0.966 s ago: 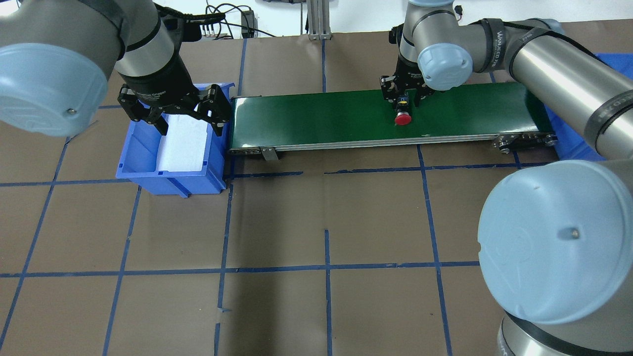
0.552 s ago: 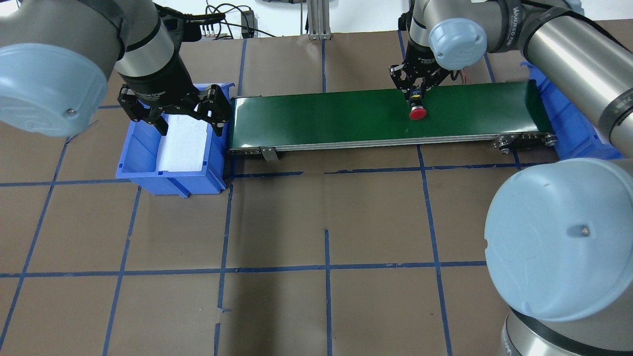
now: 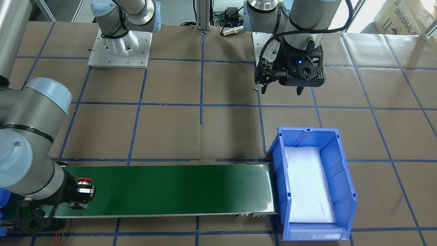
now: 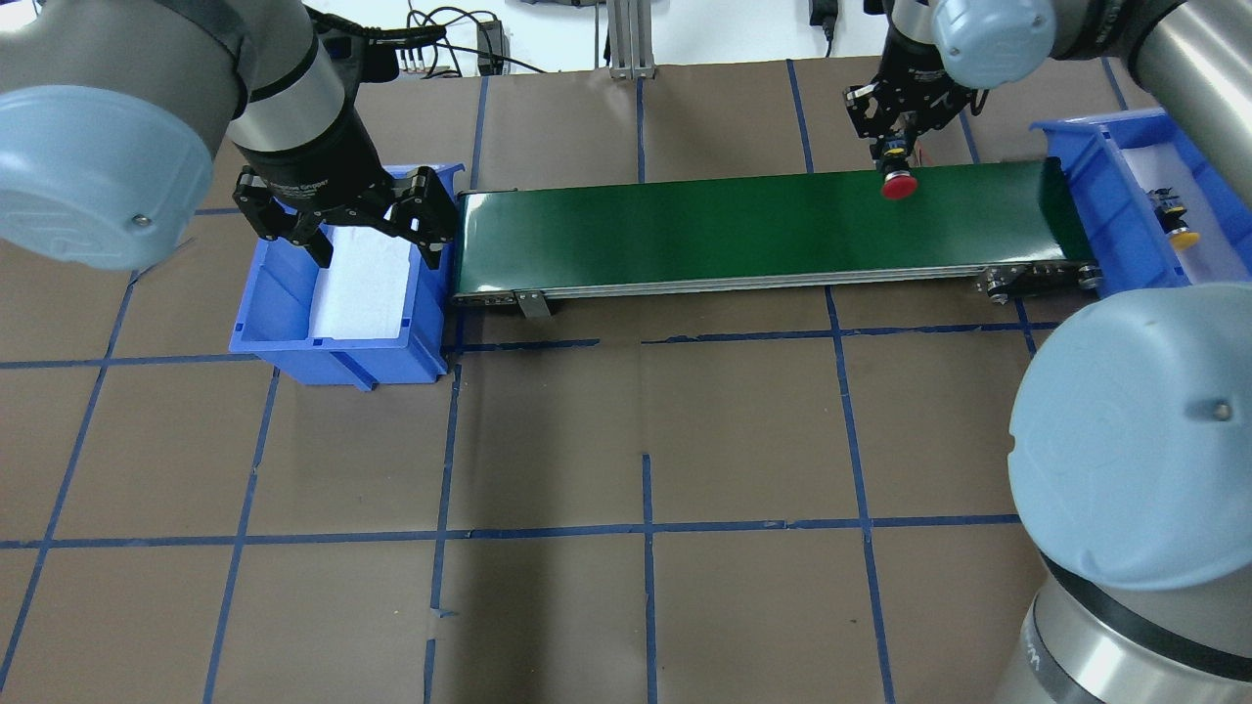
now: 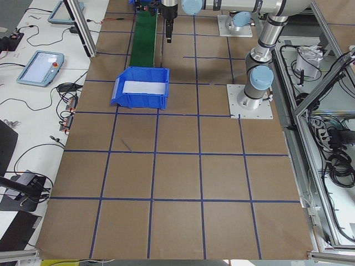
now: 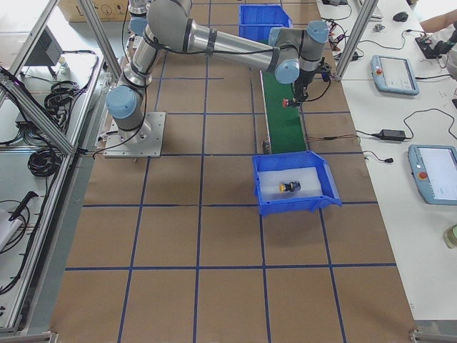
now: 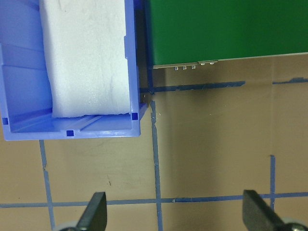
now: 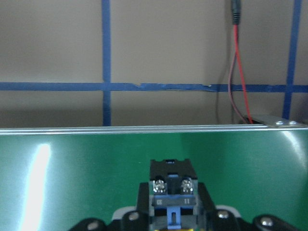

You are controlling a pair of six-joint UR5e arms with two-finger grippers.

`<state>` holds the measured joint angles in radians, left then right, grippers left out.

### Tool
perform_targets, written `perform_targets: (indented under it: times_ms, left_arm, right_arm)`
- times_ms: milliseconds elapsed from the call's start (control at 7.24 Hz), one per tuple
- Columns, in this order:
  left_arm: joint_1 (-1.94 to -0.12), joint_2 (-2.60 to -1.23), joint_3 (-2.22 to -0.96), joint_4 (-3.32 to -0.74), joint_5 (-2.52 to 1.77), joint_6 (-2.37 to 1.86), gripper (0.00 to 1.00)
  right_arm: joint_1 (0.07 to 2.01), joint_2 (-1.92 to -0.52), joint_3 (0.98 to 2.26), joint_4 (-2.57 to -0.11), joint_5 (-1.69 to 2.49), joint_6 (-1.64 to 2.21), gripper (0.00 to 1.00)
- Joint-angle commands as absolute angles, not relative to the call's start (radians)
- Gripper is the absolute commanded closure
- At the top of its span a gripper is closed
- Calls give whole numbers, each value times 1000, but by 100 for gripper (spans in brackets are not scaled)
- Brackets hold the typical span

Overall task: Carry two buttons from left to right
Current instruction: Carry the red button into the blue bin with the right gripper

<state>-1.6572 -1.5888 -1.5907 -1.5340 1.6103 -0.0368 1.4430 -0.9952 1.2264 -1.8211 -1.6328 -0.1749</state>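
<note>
The red button point(image 4: 898, 186) is clamped by its black switch body in the right gripper point(image 4: 892, 156), over the green belt's point(image 4: 685, 230) far edge near its right end, cap toward the robot. The yellow button point(image 4: 1177, 225) lies on its side on white foam point(image 6: 310, 182) inside the right blue bin point(image 6: 293, 207).

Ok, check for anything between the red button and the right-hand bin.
Nothing visible blocks it. The right gripper holds the red button over the green belt; only bare belt and the near wall of the blue bin lie ahead. The yellow button lies inside the bin.
</note>
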Motion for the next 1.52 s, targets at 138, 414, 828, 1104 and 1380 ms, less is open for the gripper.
perform_targets:
  times_ms: [138, 414, 828, 1104, 1380]
  left_arm:
    - [-1657, -1588, -1591, -1534, 1611, -37, 0]
    - [-1658, -1588, -1591, -1534, 1611, -37, 0]
    - [-1657, -1588, -1592, -1534, 1611, -37, 0]
    - [-1658, -1586, -1594, -1535, 1612, -37, 0]
    - [-1658, -1586, -1592, -1535, 1612, -37, 0]
  right_arm:
    - [1216, -1029, 1217, -1798, -1631, -465, 91]
    - [1122, -1010, 1174, -1825, -1631, -601, 91]
    - [1120, -895, 1015, -1829, -1634, -621, 91]
    - [1091, -810, 970, -1845, -1629, -676, 90]
    - [1085, -784, 979, -1841, -1634, -673, 90]
